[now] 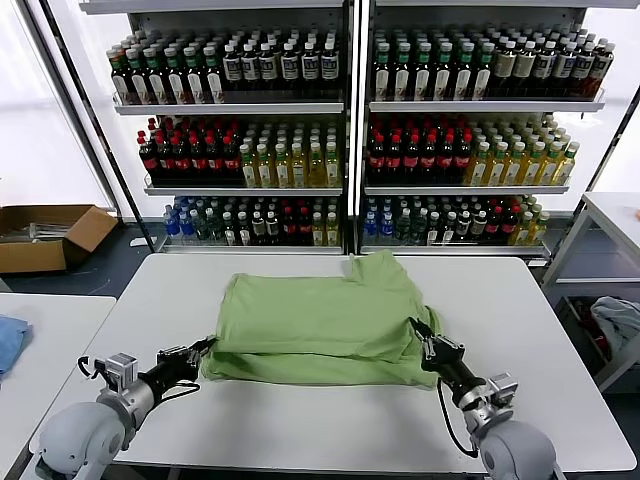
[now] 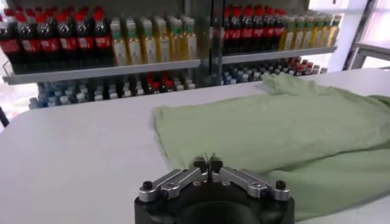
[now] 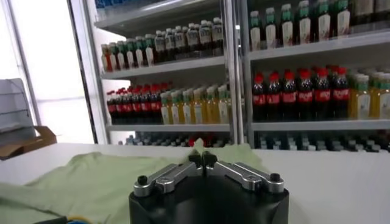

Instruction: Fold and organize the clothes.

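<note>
A light green shirt (image 1: 320, 320) lies folded over itself on the white table (image 1: 300, 425), with one sleeve sticking out toward the shelves. No buttons or print show on it. My left gripper (image 1: 208, 346) hovers at the shirt's near left corner, its fingertips (image 2: 200, 164) pressed together above the cloth's edge (image 2: 274, 134). At the right edge of the fold my right gripper (image 1: 424, 335) also hovers. Its jaws (image 3: 202, 159) are together, with green fabric (image 3: 91, 176) below the tips.
Shelves of bottles (image 1: 340, 150) stand behind the table. A cardboard box (image 1: 45, 235) lies on the floor at the back left. A blue cloth (image 1: 8, 340) rests on the neighbouring left table. To the right are a side table (image 1: 610, 215) and a pale cloth bundle (image 1: 620, 320).
</note>
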